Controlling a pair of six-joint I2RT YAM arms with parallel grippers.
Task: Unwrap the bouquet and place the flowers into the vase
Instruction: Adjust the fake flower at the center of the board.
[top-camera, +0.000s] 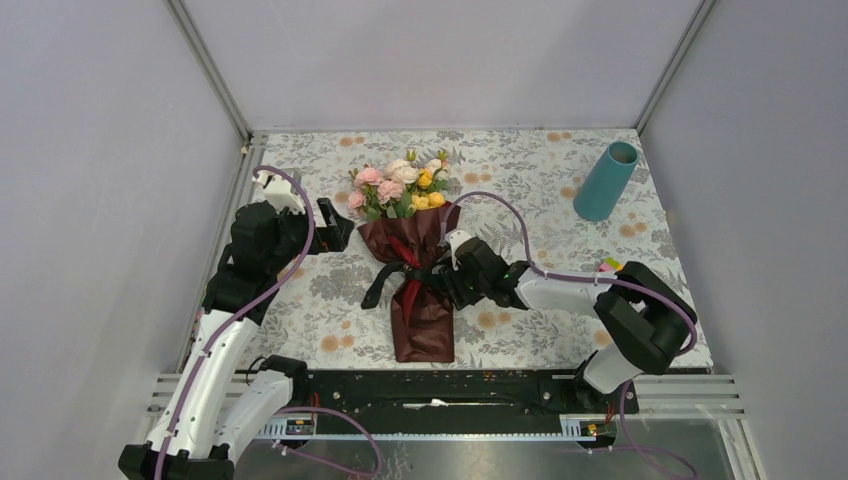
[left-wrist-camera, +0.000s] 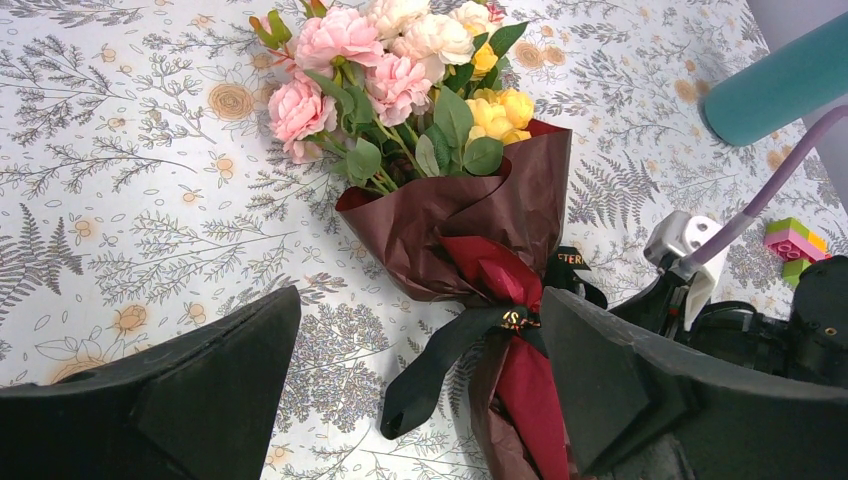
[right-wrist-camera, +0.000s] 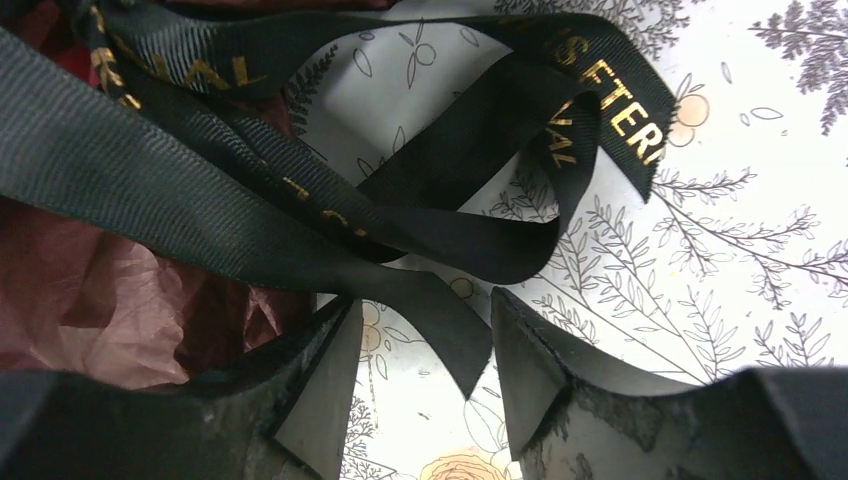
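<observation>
The bouquet (top-camera: 412, 262) lies flat in the middle of the tabletop (top-camera: 520, 170). Its flowers (top-camera: 398, 186) point to the far side, and the dark red paper ends near the arms' bases. The flowers are pink, cream and yellow with green leaves, and they are still inside the paper. A black ribbon (right-wrist-camera: 200, 170) with gold letters is tied around the narrow part of the wrapping. Its loops and tails lie loose on the printed cloth.

The right gripper (top-camera: 441, 283) is low at the right side of the bouquet, at the knot. Its jaws are partly open, and one pointed tail of the ribbon lies in the gap between them. The right wrist view does not show the jaws pressing on it.

The left gripper (top-camera: 335, 225) is on the left of the bouquet, apart from it. Its jaws are wide open and hold nothing.

The vase (top-camera: 607, 180) is at the far right corner of the tabletop, well apart from the bouquet, and it appears upright. A small coloured block toy (left-wrist-camera: 795, 245) lies near the right arm.
</observation>
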